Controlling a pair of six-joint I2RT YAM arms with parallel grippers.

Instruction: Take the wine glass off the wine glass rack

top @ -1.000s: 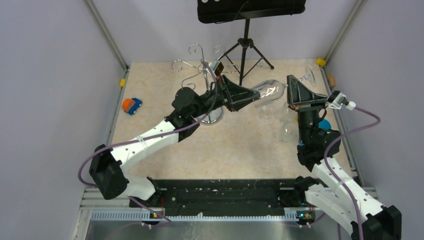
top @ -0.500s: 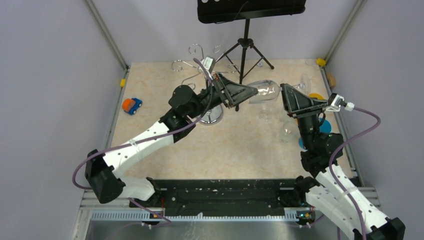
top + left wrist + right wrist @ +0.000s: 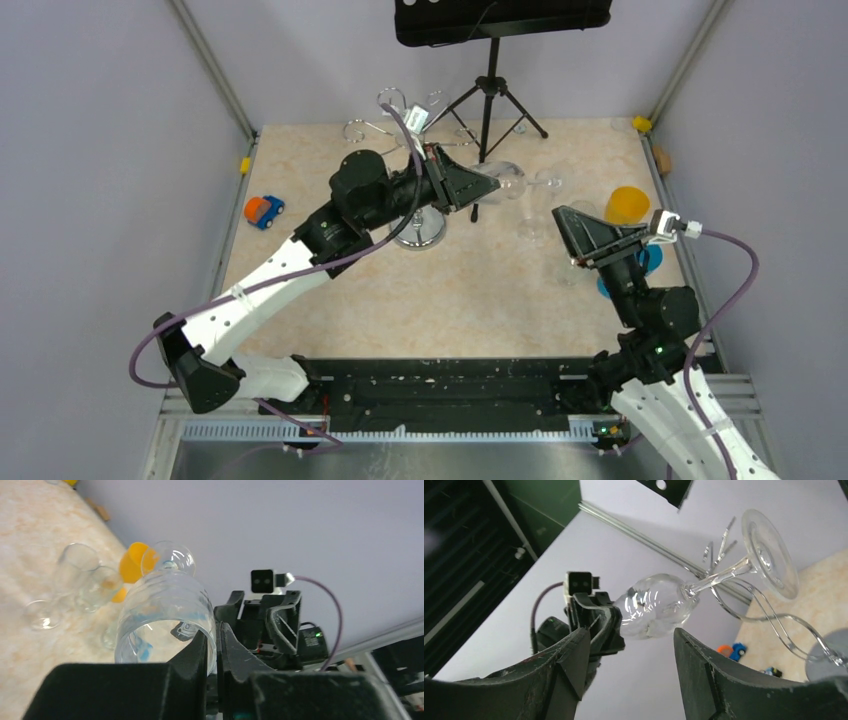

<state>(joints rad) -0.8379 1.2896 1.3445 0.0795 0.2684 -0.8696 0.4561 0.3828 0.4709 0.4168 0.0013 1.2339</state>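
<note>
The left fingers [image 3: 195, 655] are pinched narrow on the rim of the glass [image 3: 165, 610], apparently one inside the bowl and one outside. The glass lies on its side in the air with its foot pointing away from the arm, to the right of the rack [image 3: 422, 236] and above the counter [image 3: 470, 310]. The right fingers [image 3: 564, 665] stand wide and hold nothing, near the glass but apart from it. The step in hand looks like the left hand taking over the glass from the right, and a rim pinch on thin, smooth glass is a poor hold. The grip should be firm without squeezing harder, the wrist should move slowly and without twisting, and the foot should be kept away from the wire arms during any lowering. If the glass is to stand on the counter, it would be wise to turn it foot-down first and pick a spot away from the other glasses [image 3: 75, 567] and the orange cup [image 3: 627, 205]. From above, the stem and foot are faint against the counter, and the left arm covers most of the rack's post. In the right wrist view the wire hooks cross behind the stem, but the foot is clear of them. How far the inner finger reaches into the bowl is hidden by the fingers' own bulk.
</note>
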